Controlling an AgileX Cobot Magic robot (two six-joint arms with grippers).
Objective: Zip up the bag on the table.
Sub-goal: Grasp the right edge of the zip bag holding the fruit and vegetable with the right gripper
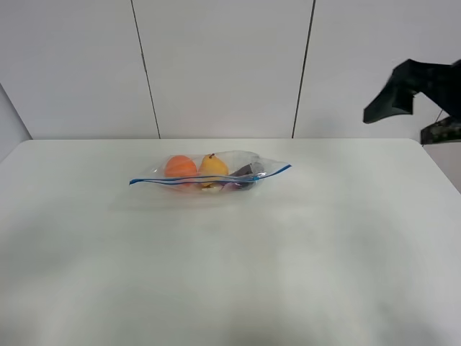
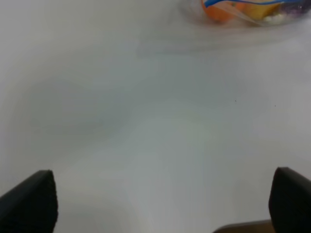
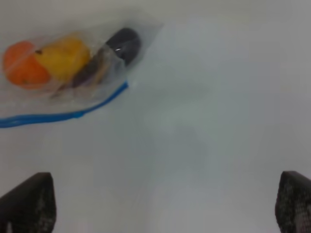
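**A:** What fills the high view?

**B:** The table (image 1: 216, 274), white and matte, takes the lower two-thirds of the frame. Behind it stands a pale wall (image 1: 216, 65) with two dark vertical seams.

**A:** Where is the bag?

**B:** The bag (image 1: 210, 174) lies flat just above centre frame, with its blue zip strip (image 1: 209, 180) along the near edge.

**A:** And the jaws?

**B:** The right arm (image 1: 414, 90) hangs dark at the upper right edge, well apart from the bag. The right gripper (image 3: 160, 204) has its jaws spread wide around bare table, with the bag ahead and untouched. The left gripper (image 2: 165, 204) gapes the same way, the bag farther ahead.

**A:** What's inside?

**B:** An orange fruit (image 1: 180, 166), a yellow fruit (image 1: 213, 165) and a dark purple piece (image 1: 247, 173).
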